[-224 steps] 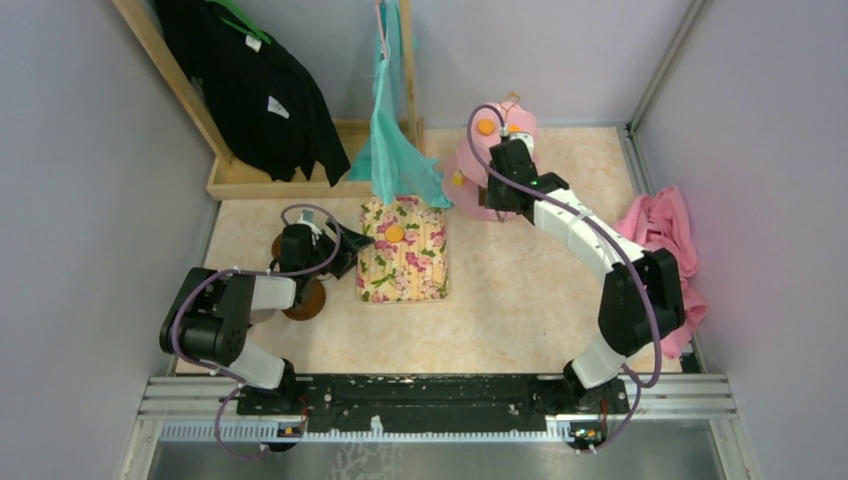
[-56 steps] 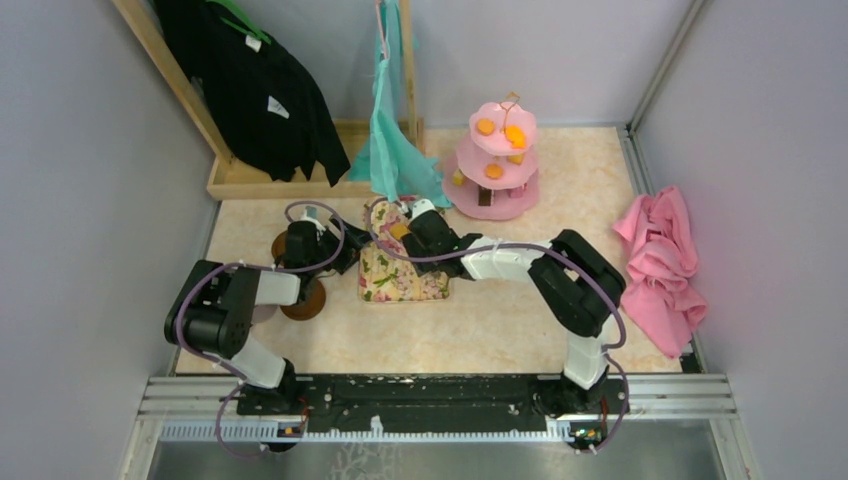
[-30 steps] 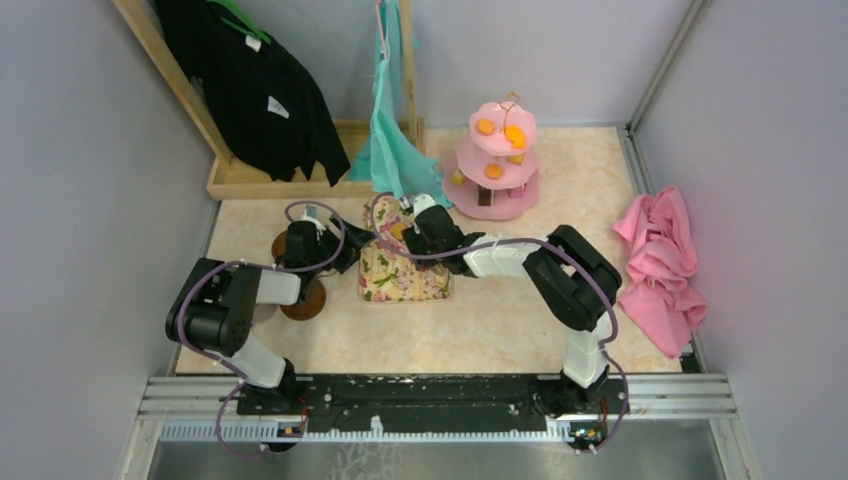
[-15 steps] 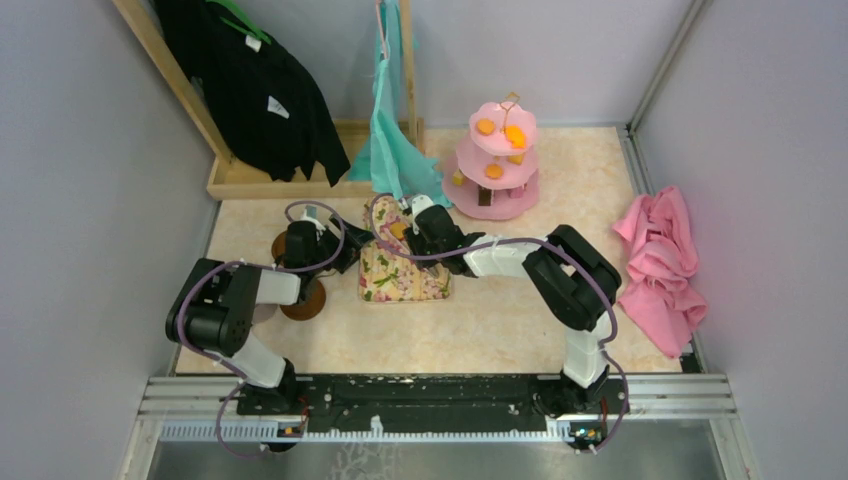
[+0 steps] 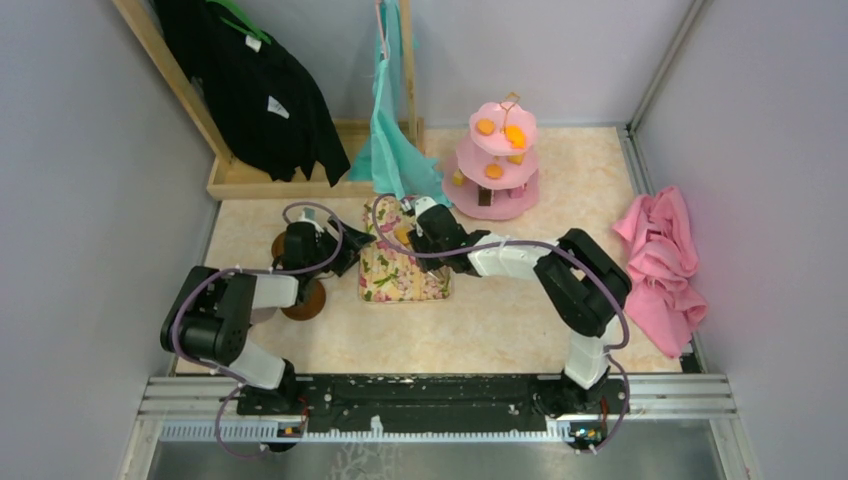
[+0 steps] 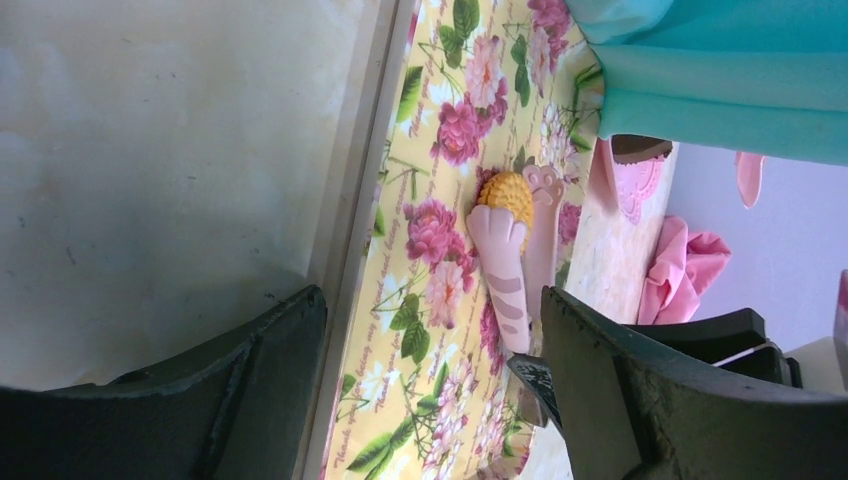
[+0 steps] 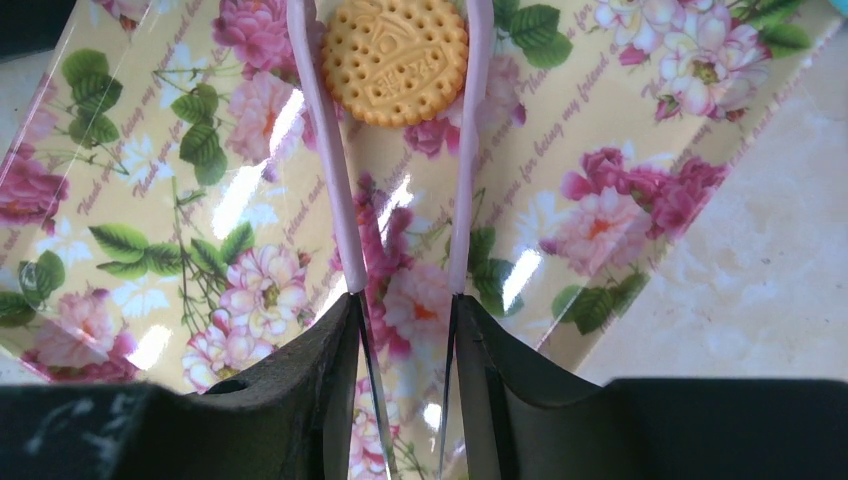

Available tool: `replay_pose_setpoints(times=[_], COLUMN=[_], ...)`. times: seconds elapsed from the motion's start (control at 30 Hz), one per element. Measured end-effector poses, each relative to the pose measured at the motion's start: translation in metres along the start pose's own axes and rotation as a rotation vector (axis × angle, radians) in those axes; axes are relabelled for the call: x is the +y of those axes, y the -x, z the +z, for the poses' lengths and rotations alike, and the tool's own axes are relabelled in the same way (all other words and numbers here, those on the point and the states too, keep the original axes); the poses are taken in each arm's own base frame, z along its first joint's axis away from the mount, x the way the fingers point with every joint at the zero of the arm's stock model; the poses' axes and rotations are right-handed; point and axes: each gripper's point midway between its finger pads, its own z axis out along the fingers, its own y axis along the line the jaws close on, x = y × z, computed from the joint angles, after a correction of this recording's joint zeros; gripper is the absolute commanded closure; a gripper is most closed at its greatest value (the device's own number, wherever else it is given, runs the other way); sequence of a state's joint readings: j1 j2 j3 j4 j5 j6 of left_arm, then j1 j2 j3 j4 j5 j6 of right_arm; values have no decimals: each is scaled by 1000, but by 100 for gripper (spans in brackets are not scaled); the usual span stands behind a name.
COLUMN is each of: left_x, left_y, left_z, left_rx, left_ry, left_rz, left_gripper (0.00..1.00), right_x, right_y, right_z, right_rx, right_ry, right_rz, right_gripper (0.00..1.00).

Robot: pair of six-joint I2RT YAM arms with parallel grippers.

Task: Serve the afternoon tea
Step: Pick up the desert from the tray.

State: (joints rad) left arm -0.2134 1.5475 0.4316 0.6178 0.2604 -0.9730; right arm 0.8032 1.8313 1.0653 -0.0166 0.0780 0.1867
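Right gripper (image 7: pixel 405 312): jaws partly closed, clamped on the two arms of pink tongs (image 7: pixel 322 150), squeezing them in. The tong tips sit on either side of a round orange biscuit (image 7: pixel 395 60) and touch its edges. The biscuit is over a flowered tray (image 7: pixel 180 200), close to the tray's far edge; cannot tell whether it rests there or is lifted. The tray sits mid-table, left of centre.

Left gripper (image 6: pixel 430 300): jaws wide apart, holding nothing, touching nothing, hanging low just beside the tray's left edge and pointed across it at the tongs.

Pink three-tier stand (image 5: pixel 497 165) is at the far edge of the table (image 5: pixel 520 320), right of centre, with orange snacks on its tiers. Two brown saucers show by the left arm, near the table's left edge.
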Motion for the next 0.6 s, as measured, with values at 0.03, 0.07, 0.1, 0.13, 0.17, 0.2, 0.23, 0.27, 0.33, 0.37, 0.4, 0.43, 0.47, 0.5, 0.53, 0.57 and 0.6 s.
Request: replay_pose_setpoints(times=[0.03,0.07,0.1,0.13,0.17,0.2,0.23,0.27,0.33,0.37,0.4,0.43,0.47,0.5,0.53,0.57,0.6], left_x=[0,1,1,1,2,2,3,4,5,5,5,5,5,4,2,1,-1], left_y=[0,0,0,0,0,0,0,-1,-1,-1,-1,-1,-1,-1,0,0,1], left_z=[-1,-2,-3,-3,-4,-5,-6,-7,-9,-10,-12,-13,-15,-16,-17,-18,-20], left_rx=[-1,-2,-2,-3,-4,-5,-6,-7,-8,-9,-10,-10,-13,-15,-18,-20,-23], left_ry=[3,7,9,12,15,18,21,25,32,36,38,39,39,38,36,34,30], left_rz=[0,-1,-2,-2,-2,-3,-3,-4,-5,-5,-6,-6,-5,-5,-4,-3,-2], left_gripper=[15,15,15,15,15,15,15,15,15,15,15,15,15,15,15,15,15], right_x=[-1,-1,0,0,-1,-1,-2,-2,-2,-1,-1,0,2,3,4,6,8], right_y=[1,1,2,2,3,4,5,5,6,6,7,7,8,8,9,11,13], right_z=[-4,-6,-8,-11,-13,-16,-18,-21,-25,-28,-30,-32,-35,-38,-43,-48,-53], right_rx=[1,2,3,4,4,4,3,5,4,4,3,3,4,3,1,-4,-10], right_ry=[-4,-7,-10,-14,-20,-25,-28,-32,-38,-42,-44,-45,-48,-52,-55,-56,-57], right_rz=[0,0,3,4,10,12,17,19,26,29,30,31,30,28,28,26,28], right_gripper=[89,90,91,92,93,94,94,94,95,95,95,95,95,96,96,96,96])
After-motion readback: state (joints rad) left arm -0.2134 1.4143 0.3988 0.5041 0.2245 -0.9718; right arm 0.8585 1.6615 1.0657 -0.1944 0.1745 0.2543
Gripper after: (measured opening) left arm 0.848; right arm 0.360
